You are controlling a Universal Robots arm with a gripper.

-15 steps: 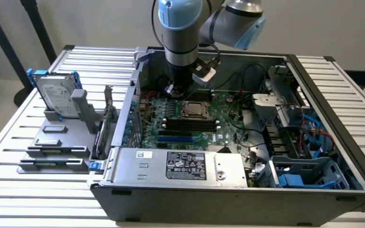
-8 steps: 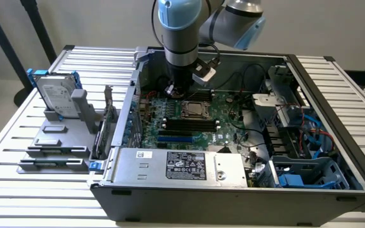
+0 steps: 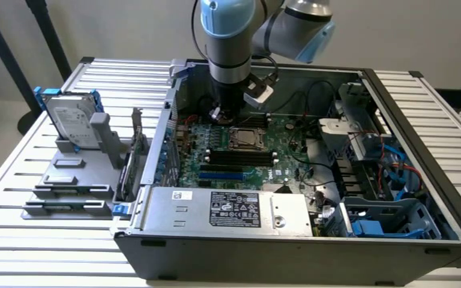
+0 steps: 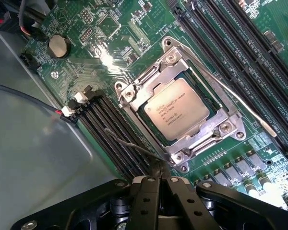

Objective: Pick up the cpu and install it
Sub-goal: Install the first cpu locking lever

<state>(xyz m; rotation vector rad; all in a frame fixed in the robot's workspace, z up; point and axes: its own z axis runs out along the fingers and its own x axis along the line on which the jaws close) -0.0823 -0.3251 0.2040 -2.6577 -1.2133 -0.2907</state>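
Gripper (image 4: 159, 184): you have the fingers pressed together with no gap between them. Nothing shows clamped there, so I judge it empty.
Gripper position: it hangs low inside the open computer case (image 3: 422, 114), tips pointed down at the motherboard (image 4: 110, 52).
Cpu (image 4: 178, 109): it lies flat in its socket just ahead of the fingertips, silver top up and printing readable, apart from the gripper.
Socket frame (image 4: 127, 93): the metal frame sits around the cpu's edges, and the chip looks level inside it.
Wire lever (image 4: 134, 146): a thin arm runs along the near side of the frame and ends right at the fingertips. You cannot tell from these views whether the tips touch it.
Memory slots (image 4: 110, 132): the black slots lie beside the socket, close under the gripper.
Hard drive (image 3: 70, 123): it stands on its rack outside the case, well apart from the gripper.
Done: pick-up and placement look finished, since the cpu is in the socket and out of the fingers.
Left: only securing the chip could remain. The pictures do not settle whether the lever is latched, so treat the install as nearly complete rather than closed out.
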